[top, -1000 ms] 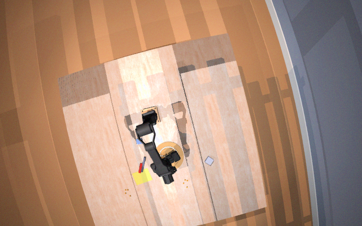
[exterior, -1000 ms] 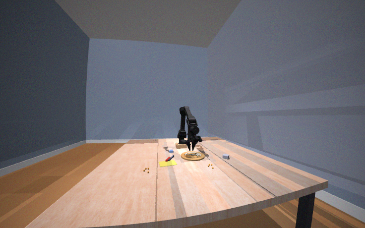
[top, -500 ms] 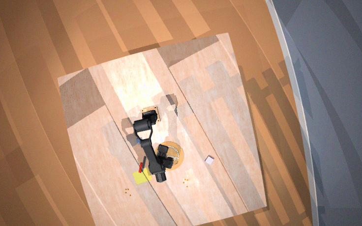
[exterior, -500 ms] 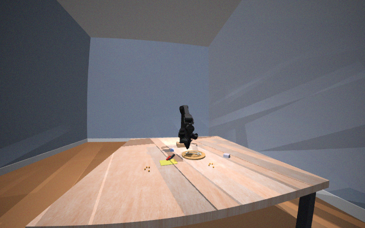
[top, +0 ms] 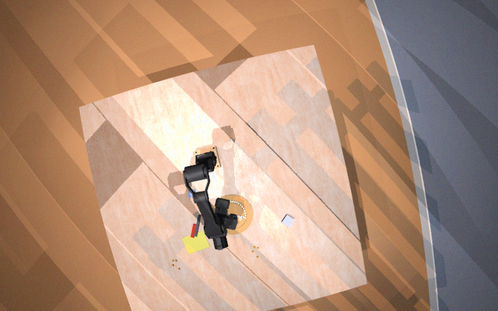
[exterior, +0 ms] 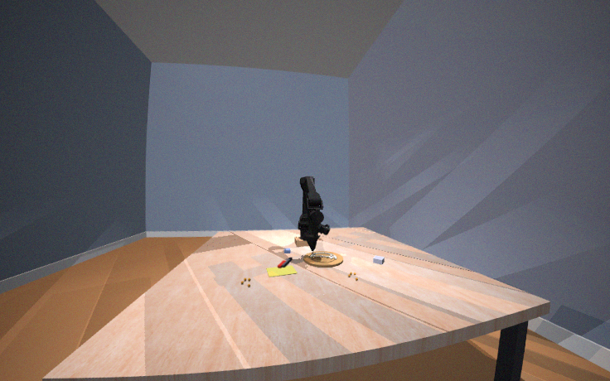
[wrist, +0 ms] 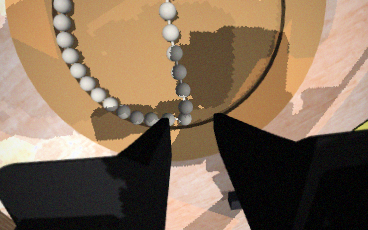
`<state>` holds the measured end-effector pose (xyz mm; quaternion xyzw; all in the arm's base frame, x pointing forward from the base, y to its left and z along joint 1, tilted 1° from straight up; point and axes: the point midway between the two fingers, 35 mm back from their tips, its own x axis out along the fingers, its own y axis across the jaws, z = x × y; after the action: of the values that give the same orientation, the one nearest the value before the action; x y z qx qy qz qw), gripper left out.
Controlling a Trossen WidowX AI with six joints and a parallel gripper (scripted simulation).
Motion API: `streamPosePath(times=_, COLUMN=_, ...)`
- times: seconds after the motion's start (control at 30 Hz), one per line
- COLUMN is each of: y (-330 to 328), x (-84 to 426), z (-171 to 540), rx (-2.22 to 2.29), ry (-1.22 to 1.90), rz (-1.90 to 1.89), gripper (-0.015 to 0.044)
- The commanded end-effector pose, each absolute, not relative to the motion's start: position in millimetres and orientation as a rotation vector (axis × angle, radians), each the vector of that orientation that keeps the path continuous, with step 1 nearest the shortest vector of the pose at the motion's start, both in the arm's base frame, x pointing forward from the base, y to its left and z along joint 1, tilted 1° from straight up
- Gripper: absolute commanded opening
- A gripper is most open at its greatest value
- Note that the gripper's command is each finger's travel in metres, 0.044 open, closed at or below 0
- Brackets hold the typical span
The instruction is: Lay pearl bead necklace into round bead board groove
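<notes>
The round bead board (top: 248,217) (exterior: 339,262) (wrist: 47,65) lies on the table, partly under the arm in the top view. The white pearl necklace (top: 245,211) (exterior: 330,256) (wrist: 70,55) is on it. In the wrist view, one stretch follows the groove down the left and along the bottom left. It turns back at the bottom, and another stretch crosses the board's inside towards the top. The groove at the right shows no beads. My gripper (exterior: 312,248) (wrist: 191,123) is part-way open above the board's edge by this turn. A bead shows in the gap, with neither finger plainly gripping it.
A yellow sheet (top: 195,244) (exterior: 281,272) lies beside the board, with a red and dark marker (top: 193,230) (exterior: 282,263) at its edge. A pale block (top: 287,220) (exterior: 378,259) lies on the board's other side. A blue block (exterior: 287,250) and small orange balls (top: 257,256) (exterior: 356,279) also lie on the table.
</notes>
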<state>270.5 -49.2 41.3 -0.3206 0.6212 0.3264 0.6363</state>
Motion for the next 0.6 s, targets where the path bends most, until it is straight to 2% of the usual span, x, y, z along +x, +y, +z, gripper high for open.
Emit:
streamPosePath(times=0.0, y=-49.4, x=271.1, z=40.3, rx=-0.734, ry=1.417, rz=0.744, gripper=0.012)
streamPosePath(times=0.57, y=-49.2, x=269.5, z=13.7, rx=-0.737, ry=1.423, rz=0.751, gripper=0.012)
